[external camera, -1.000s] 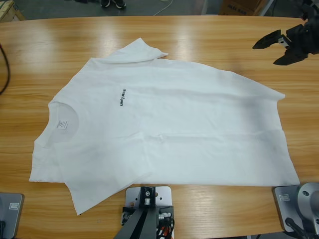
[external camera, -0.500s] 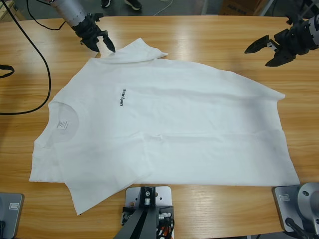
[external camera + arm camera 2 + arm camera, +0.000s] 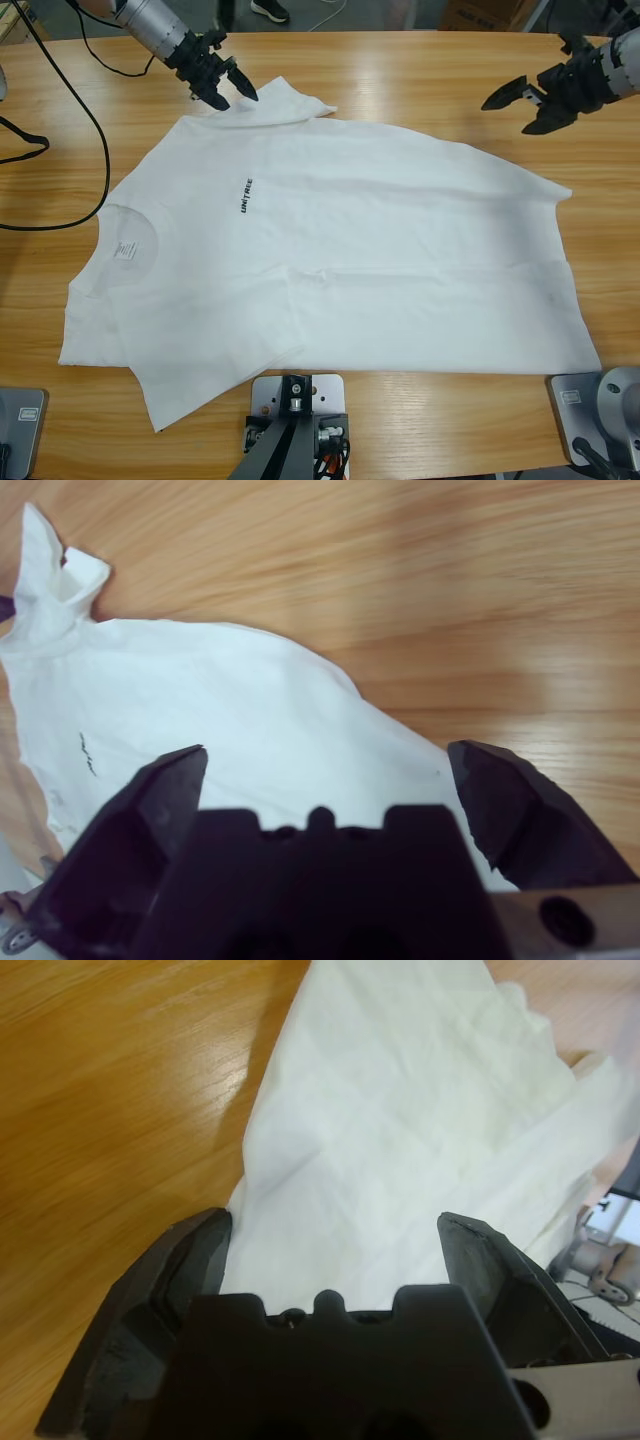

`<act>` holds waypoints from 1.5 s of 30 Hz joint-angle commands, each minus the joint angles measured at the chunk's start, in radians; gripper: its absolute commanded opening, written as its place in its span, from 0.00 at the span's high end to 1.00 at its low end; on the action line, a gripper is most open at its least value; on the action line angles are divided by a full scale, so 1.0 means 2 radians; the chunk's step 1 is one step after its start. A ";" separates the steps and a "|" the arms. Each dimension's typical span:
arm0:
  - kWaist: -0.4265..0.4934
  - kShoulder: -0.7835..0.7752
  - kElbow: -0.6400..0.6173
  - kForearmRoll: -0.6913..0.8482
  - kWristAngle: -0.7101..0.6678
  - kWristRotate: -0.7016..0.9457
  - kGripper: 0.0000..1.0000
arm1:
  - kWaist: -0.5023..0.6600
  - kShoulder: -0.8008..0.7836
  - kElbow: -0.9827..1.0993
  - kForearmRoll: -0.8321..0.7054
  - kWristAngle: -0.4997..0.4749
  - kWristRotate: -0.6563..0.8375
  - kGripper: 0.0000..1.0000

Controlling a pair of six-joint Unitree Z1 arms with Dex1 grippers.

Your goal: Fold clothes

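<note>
High view shows the shirt (image 3: 330, 250) flat on the bench (image 3: 420, 75), left gripper (image 3: 232, 88) spread over its sleeve, right gripper (image 3: 514, 108) spread just off the hem, so grabbing looks next.

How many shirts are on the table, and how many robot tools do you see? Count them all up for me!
White T-shirt: 1
Black tools: 2, the left tool and the right tool
Total: 3
</note>
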 commanded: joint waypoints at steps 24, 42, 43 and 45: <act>-0.034 0.073 -0.235 0.024 0.155 0.080 1.00 | -0.025 -0.010 0.049 -0.023 -0.002 0.009 0.02; -0.034 0.062 -0.253 0.045 0.162 0.073 1.00 | -0.189 0.020 0.134 -0.025 0.042 0.038 0.03; -0.034 0.061 -0.253 0.047 0.162 0.073 1.00 | -0.189 0.015 0.134 -0.020 0.042 0.046 0.03; -0.034 0.061 -0.253 0.048 0.163 0.073 1.00 | -0.189 0.007 0.137 -0.012 0.054 0.058 0.03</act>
